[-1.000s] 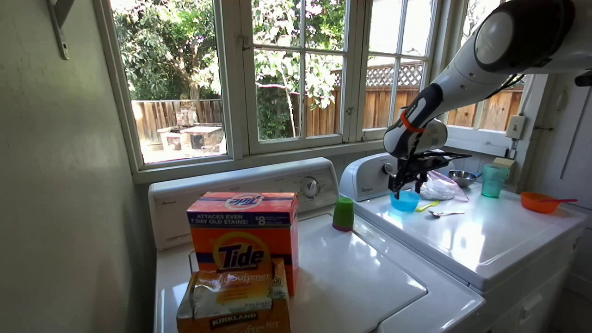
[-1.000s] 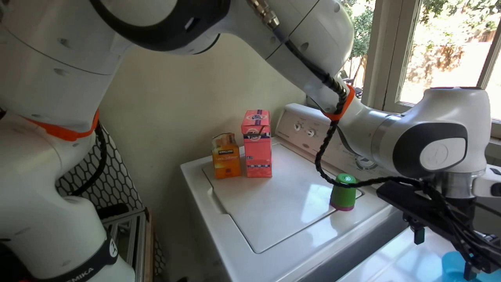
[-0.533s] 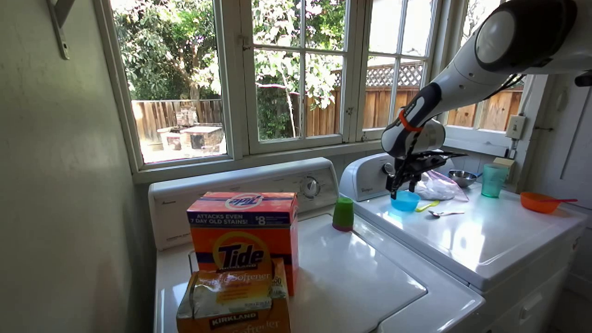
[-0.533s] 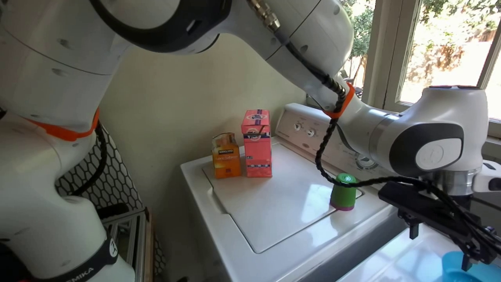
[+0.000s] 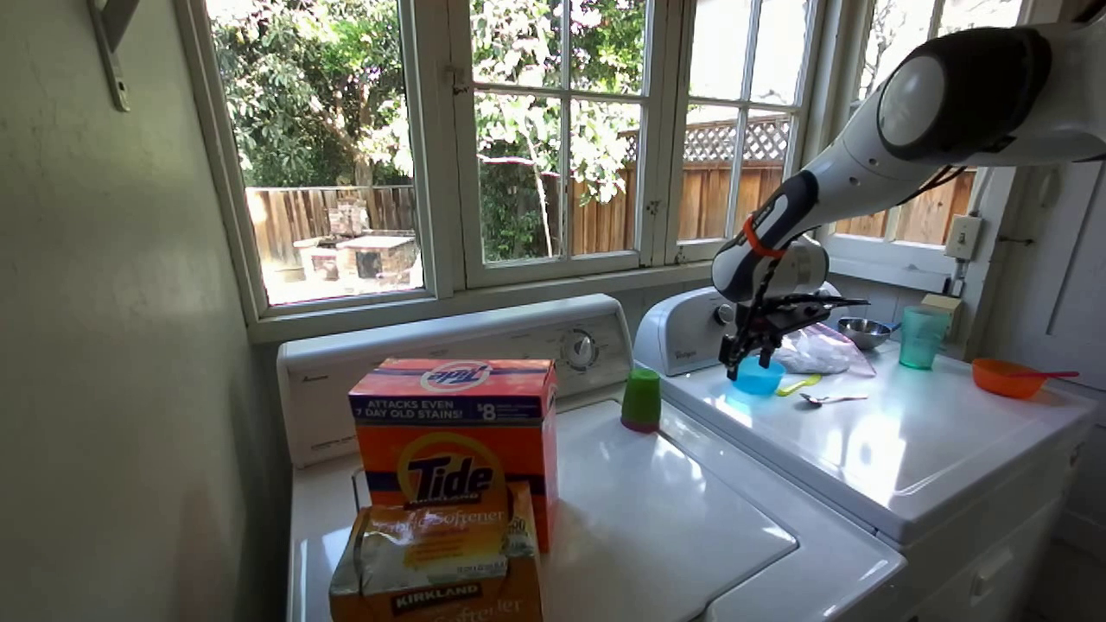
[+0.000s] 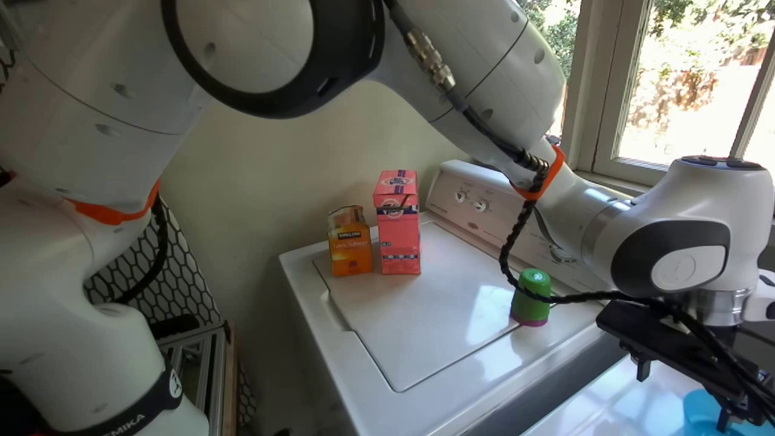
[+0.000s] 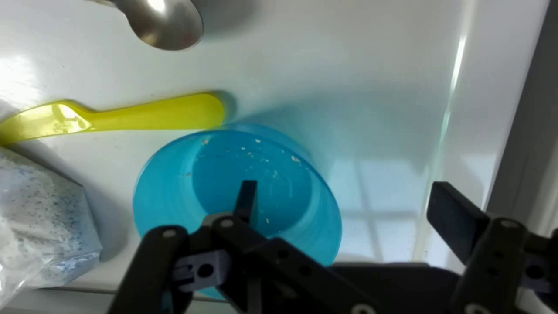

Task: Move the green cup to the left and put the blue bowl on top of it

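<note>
The green cup (image 5: 641,397) stands upside down on the washer lid, with a pink-purple edge at its bottom. In an exterior view the cup (image 6: 531,303) shows behind the arm's black cable. The blue bowl (image 5: 759,382) sits upright on the neighbouring white machine; it also shows at the edge of an exterior view (image 6: 697,410) and in the wrist view (image 7: 270,174). My gripper (image 7: 344,185) is open and empty at the bowl. One finger is over the bowl's inside, the other outside its rim. I cannot tell if the inner fingertip is below the rim.
A yellow-green utensil (image 7: 165,114), a metal spoon (image 7: 168,24) and a plastic bag (image 7: 43,222) lie near the bowl. A metal bowl (image 5: 864,332), teal cup (image 5: 923,339) and orange bowl (image 5: 1007,378) stand farther right. A Tide box (image 5: 458,441) and softener box (image 5: 441,561) stand on the washer.
In an exterior view my open gripper has moved slightly left and lower over the blue bowl. The arm has come down with it. The cup and the bowl have not moved.
</note>
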### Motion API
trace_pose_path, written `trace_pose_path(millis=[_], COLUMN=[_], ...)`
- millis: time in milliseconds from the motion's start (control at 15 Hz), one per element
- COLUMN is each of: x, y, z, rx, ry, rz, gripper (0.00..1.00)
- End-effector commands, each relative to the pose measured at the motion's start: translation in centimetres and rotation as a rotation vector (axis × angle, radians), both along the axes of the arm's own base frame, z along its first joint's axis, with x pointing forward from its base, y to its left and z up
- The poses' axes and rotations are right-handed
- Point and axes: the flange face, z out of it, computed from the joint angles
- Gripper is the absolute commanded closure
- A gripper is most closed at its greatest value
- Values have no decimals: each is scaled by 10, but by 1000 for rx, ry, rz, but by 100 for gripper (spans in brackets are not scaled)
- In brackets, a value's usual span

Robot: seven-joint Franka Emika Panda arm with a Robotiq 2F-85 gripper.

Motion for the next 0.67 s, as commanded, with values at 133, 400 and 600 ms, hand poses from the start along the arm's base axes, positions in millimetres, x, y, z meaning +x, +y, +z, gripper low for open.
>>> trace_pose_path(millis=[133, 400, 600], x=[19, 24, 26], y=[-8, -14, -17], z=[-15, -16, -16], rx=[41, 53, 55], ry=[-22, -44, -52], rz=[-15, -44, -53], gripper=[13, 51, 73])
